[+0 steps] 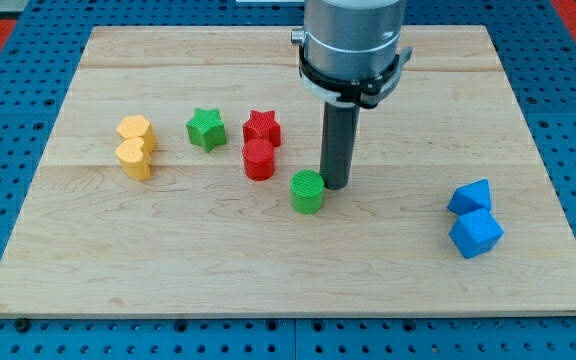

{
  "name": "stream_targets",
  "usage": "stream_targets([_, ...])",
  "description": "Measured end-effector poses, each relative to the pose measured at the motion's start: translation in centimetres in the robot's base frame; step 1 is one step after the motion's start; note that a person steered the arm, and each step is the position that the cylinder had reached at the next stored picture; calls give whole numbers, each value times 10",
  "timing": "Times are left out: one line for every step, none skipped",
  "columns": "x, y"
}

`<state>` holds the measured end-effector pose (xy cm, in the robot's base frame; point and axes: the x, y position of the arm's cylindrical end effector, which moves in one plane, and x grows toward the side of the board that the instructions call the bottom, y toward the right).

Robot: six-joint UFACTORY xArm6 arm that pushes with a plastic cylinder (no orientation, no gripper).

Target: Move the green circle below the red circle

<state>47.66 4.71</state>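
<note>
So my tip [335, 187] is sitting right up against the green circle [308, 191], touching it on its upper right side, a bit right of center in the frame. No jaws on this thing, it's just a plain dark rod, so it isn't gripping anything, only resting against the block. The green circle is lying lower right of the red circle [259, 159], close but not touching. The red star [262, 127] is sitting just above the red circle, and the green star [206, 129] is hanging out to its left. Two yellow blocks [136, 146] are stacked up against each other at the middle left of the wooden board [168, 260], and two blue blocks [474, 220] are touching over at the lower right.
</note>
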Motion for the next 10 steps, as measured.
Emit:
stream_targets([2, 46])
stream_targets([13, 43])
stream_targets([23, 20])
stream_targets([24, -7])
stream_targets([24, -37])
stream_targets([24, -45])
stream_targets([24, -46])
stream_targets([24, -46])
stream_targets([24, -49])
stream_targets([4, 24])
